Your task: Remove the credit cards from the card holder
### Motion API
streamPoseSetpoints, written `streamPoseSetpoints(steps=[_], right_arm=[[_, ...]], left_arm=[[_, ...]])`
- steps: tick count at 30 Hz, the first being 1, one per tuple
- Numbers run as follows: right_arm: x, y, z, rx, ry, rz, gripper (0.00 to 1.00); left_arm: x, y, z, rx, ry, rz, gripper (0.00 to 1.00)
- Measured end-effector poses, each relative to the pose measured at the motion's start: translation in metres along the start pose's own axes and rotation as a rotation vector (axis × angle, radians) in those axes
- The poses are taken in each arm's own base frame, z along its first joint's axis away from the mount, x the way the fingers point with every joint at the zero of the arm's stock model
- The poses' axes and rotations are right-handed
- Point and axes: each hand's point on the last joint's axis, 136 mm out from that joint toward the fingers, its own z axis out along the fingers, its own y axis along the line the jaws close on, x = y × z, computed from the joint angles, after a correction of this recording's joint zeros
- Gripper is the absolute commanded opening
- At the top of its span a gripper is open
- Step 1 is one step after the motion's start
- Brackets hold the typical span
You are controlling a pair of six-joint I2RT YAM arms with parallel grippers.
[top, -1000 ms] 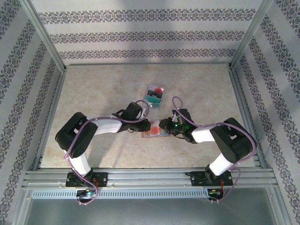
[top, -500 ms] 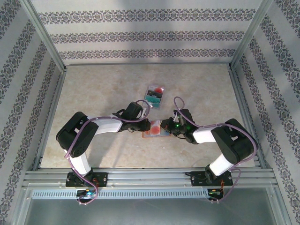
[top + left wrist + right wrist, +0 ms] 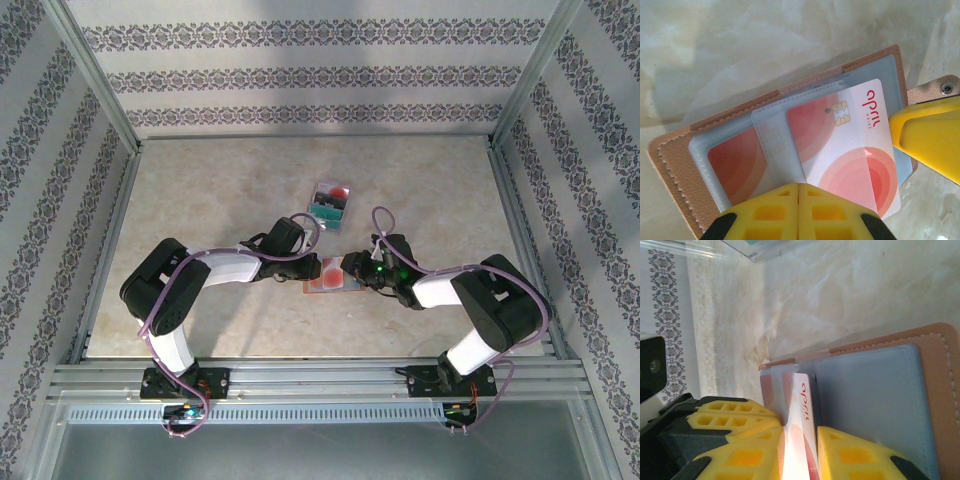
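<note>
card holder (image 3: pixel 675 165) lies open on the table (image 3: pixel 200 200); left gripper (image 3: pixel 798 186) closed at its edge, right gripper (image 3: pixel 800 440) part open around the protruding red-and-white card (image 3: pixel 850 150).

**Top external.** We look down from above and behind both arm bases, far enough off to take in the whole table (image 3: pixel 200 200).

**Left wrist.** We sit close over the card holder (image 3: pixel 675 165), facing down. The left gripper (image 3: pixel 798 192) is at our lower edge and the holder lies just ahead of its fingertips.

**Right wrist.** We sit nearer still and lower, raking along the holder's open face. The right gripper (image 3: pixel 799 434) is at our lower edge.

**Shared.** All three views take in the holder. Both wrist views take in the red-and-white card (image 3: pixel 850 150) at the fingertips.
</note>
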Motion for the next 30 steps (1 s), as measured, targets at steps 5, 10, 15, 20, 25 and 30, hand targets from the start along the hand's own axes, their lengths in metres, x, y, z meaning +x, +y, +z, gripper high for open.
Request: streamPoseSetpoints(steps=[5,10,15,20,25,30], right_arm=[[0.006,-0.003,0.004,0.004,0.014,0.001,0.3],[0.01,-0.003,0.004,-0.002,0.021,-0.006,0.31],[0.014,-0.003,0.006,-0.004,0.028,-0.011,0.23],[0.015,-0.005,0.007,0.001,0.033,-0.005,0.11],[0.014,-0.003,0.007,-0.008,0.029,0.0,0.03],[0.012,-0.004,0.003,-0.01,0.017,0.007,0.0]], left_arm=[[0.0,0.0,0.0,0.0,0.0,-0.003,0.05],[0.0,0.0,0.0,0.0,-0.001,-0.008,0.05],[0.0,0.0,0.0,0.0,-0.001,-0.011,0.04],[0.0,0.0,0.0,0.0,-0.001,-0.011,0.04],[-0.001,0.0,0.0,0.0,-0.002,-0.015,0.04],[-0.002,0.002,-0.001,-0.002,-0.005,-0.02,0.04]])
